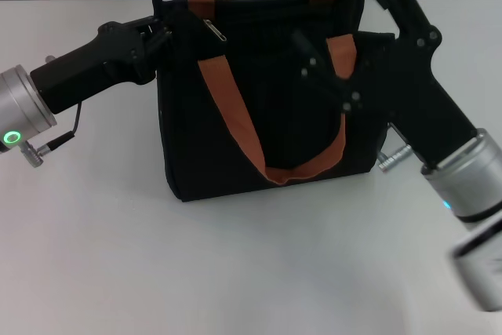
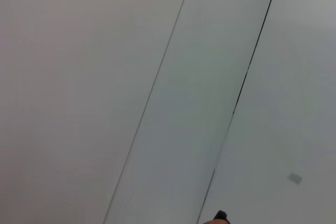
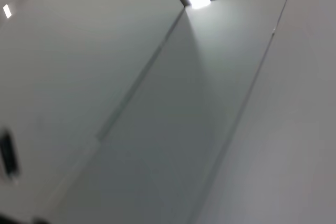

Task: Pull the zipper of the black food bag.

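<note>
Right gripper (image 1: 333, 56) covers the bag's (image 1: 235, 154) upper right; fingertips lost black-on-black. Left gripper (image 1: 161, 33) tips hidden too. Right arm cut off at lower right, blurred.

Matt black woven cloth on the black food bag (image 1: 259, 115), with orange-brown webbing handles (image 1: 235, 127). The zipper (image 1: 214, 29) pull glints as bare silvery metal. Both arms show matt black plastic casings and brushed metal wrist cylinders (image 1: 23, 111). The table (image 1: 235, 272) is smooth, matt white.
</note>
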`<state>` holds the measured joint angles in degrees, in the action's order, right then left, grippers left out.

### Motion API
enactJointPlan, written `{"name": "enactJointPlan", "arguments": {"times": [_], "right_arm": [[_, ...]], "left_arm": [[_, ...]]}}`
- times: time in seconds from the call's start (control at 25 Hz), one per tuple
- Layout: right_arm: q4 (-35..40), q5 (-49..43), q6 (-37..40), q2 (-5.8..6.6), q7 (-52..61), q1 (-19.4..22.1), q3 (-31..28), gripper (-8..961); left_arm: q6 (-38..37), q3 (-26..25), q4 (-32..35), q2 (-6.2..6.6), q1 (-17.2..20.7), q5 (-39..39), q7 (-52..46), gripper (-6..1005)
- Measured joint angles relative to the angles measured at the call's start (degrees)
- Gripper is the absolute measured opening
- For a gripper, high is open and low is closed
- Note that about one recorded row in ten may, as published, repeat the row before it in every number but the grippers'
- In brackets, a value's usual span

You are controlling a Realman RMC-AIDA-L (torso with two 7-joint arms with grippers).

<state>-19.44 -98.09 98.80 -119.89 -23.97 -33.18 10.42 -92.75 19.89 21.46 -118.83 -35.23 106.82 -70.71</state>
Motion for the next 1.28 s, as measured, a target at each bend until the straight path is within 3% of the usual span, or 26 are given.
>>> {"name": "enactJointPlan", "arguments": {"times": [0.08,0.24,0.6,0.96,1.08,1.28], "right_arm": [[-5.02,-0.38,-3.75,0.00,-14.31,0.37,-4.03,819],[-6.94,-0.48,-4.98,0.00,-19.47,0.20,-4.39,819],[-12.16,-0.68,-1.46,0.45,-6.99,2.20,-4.48,819],[-14.15,-1.26,-5.49,-0.07,-18.00,2.13,-6.13,818],[-14.37,-1.70,-4.92,0.24,-11.86,1.73,-6.12,818],[-10.82,-8.02,-0.37,2.82,18.95,3.16,-6.41,818]], "left_arm": [[-0.96,0.02,-0.46,-0.09,0.00,-0.21,-0.04,95],[-2.90,0.35,-1.26,-0.10,-0.01,-2.00,0.11,95],[-3.48,0.35,-1.29,0.04,-0.10,-2.32,-0.11,95],[-3.39,0.42,-1.27,-0.11,-0.87,-2.36,0.00,95],[-3.43,0.42,-1.24,-0.11,-0.98,-2.37,0.01,95],[-3.17,0.39,-1.00,-0.14,-1.09,-2.42,0.04,95]]}}
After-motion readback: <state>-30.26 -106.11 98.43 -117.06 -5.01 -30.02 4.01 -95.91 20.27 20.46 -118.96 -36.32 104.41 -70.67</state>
